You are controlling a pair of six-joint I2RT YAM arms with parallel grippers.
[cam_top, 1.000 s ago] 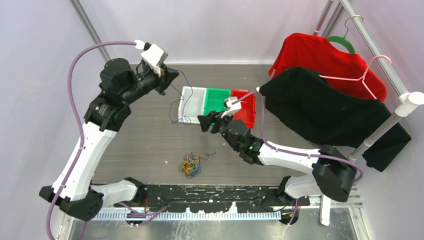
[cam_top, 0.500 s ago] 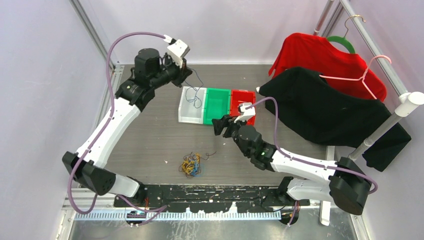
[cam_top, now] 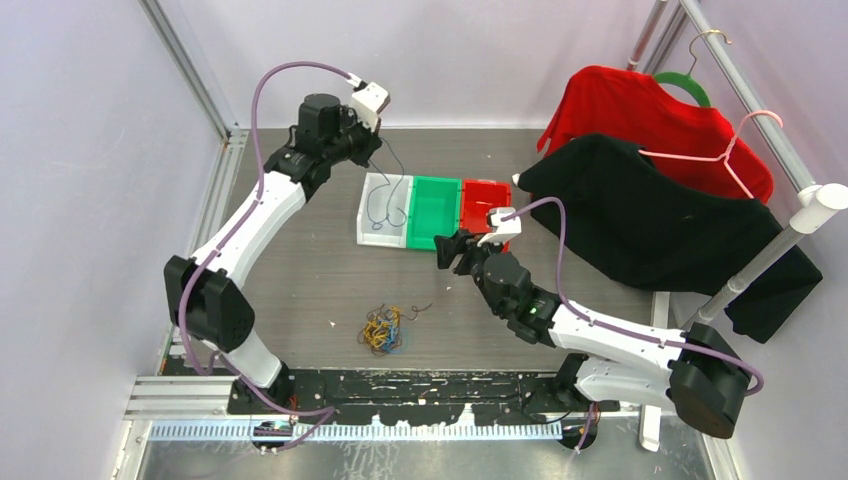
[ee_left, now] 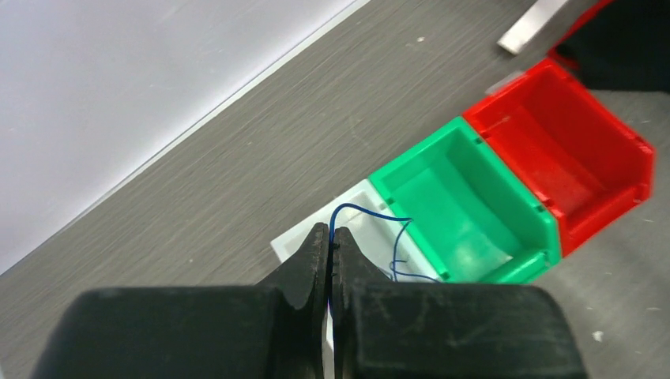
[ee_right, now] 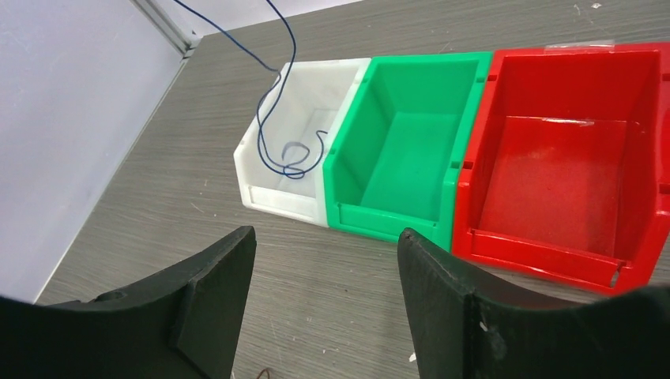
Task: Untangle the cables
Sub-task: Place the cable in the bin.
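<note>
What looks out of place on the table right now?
A knot of blue and yellow wires lies loose on the table, apart from the bins. One blue wire hangs from the shut left pincer, its lower end looped inside the white bin.

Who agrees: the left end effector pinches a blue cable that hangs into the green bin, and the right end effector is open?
Wrong bin: the right wrist view shows the blue cable, pinched by the left end effector, hanging into the white bin. The right end effector is open.

Strands within cable tangle (cam_top: 383, 330) indistinguishable
</note>
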